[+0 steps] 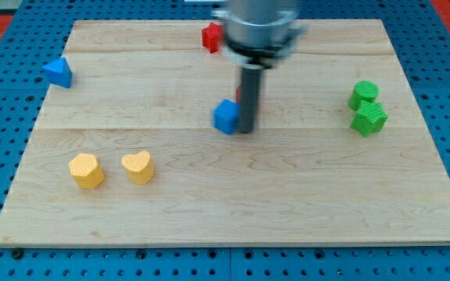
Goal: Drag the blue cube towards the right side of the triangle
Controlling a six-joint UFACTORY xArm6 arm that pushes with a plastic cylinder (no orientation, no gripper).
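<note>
A blue cube point(226, 116) sits near the middle of the wooden board point(233, 203). My tip point(246, 129) is moving just to the cube's right, touching or nearly touching it. A blue triangle point(58, 72) lies near the board's left edge, toward the view's top. The rod hangs from the arm's grey body point(260, 27) at the view's top centre.
A red block point(211, 37) sits at the view's top, left of the arm, and a bit of red shows behind the rod. Two green blocks point(366, 108) stand together at the right. A yellow block point(87, 170) and a yellow heart point(137, 166) lie at the lower left.
</note>
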